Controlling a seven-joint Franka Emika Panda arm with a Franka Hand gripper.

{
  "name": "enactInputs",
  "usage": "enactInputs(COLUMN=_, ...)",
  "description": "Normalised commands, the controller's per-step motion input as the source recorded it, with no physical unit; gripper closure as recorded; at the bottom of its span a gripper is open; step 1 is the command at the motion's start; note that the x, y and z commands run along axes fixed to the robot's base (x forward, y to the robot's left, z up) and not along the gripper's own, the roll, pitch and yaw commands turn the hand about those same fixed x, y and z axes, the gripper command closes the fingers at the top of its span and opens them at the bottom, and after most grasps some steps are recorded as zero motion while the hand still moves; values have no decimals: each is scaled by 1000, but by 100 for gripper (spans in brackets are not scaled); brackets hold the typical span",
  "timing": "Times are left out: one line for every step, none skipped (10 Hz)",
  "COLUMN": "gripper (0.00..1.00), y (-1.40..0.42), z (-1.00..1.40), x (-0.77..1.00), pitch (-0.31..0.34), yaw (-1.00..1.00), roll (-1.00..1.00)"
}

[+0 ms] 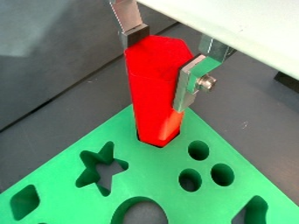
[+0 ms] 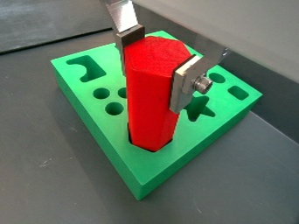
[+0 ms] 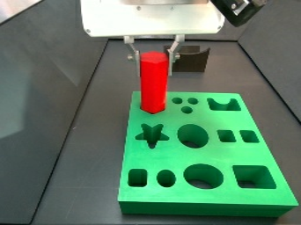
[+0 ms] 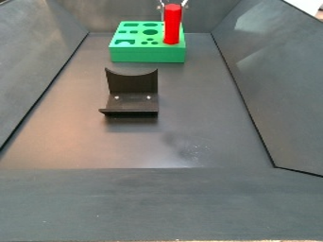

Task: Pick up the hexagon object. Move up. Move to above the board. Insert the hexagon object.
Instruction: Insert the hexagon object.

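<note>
The hexagon object (image 3: 154, 82) is a tall matte red peg standing upright with its lower end in the hexagon hole at a far corner of the green board (image 3: 223, 156). It also shows in both wrist views (image 1: 156, 87) (image 2: 155, 92) and in a side view (image 4: 172, 23). My gripper (image 3: 153, 51) sits over the peg's top, with one silver finger on each side of it. In the wrist views no gap shows between either finger and the peg. The jaws are closed and hold the peg. The board (image 1: 70, 201) (image 2: 163, 171) (image 4: 132, 43) has star, circle and square holes.
The dark fixture (image 4: 130, 90) stands on the floor in front of the board, and also shows behind the board in a side view (image 3: 192, 59). Sloping grey walls (image 4: 259, 76) close in the floor on both sides.
</note>
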Motion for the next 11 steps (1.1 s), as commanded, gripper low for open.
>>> enactInputs(gripper=100, y=0, z=-129, x=0, pitch=0, yaw=51, roll=77)
enactInputs(gripper=100, y=-23, z=0, x=0, pitch=0, yaw=0, roll=0)
enactInputs(gripper=100, y=-171, z=-266, x=-14, pitch=0, yaw=0, roll=217)
enactInputs(gripper=100, y=-337, z=-329, x=-94, pitch=14, yaw=0, roll=500)
enactInputs(gripper=100, y=-337, z=-317, x=0, pitch=11, yaw=0, roll=500)
enactInputs(gripper=100, y=-383, z=-417, x=0, pitch=3, yaw=0, roll=483)
enactInputs(gripper=100, y=-391, z=-494, x=0, pitch=0, yaw=0, roll=453)
enactInputs(gripper=100, y=-463, z=-626, x=0, pitch=0, yaw=0, roll=396)
enactInputs(gripper=100, y=-66, z=-89, x=0, pitch=10, yaw=0, roll=127)
enactInputs(gripper=100, y=0, z=0, x=0, pitch=0, yaw=0, roll=4)
enactInputs(gripper=100, y=0, z=0, x=0, pitch=0, yaw=0, roll=0)
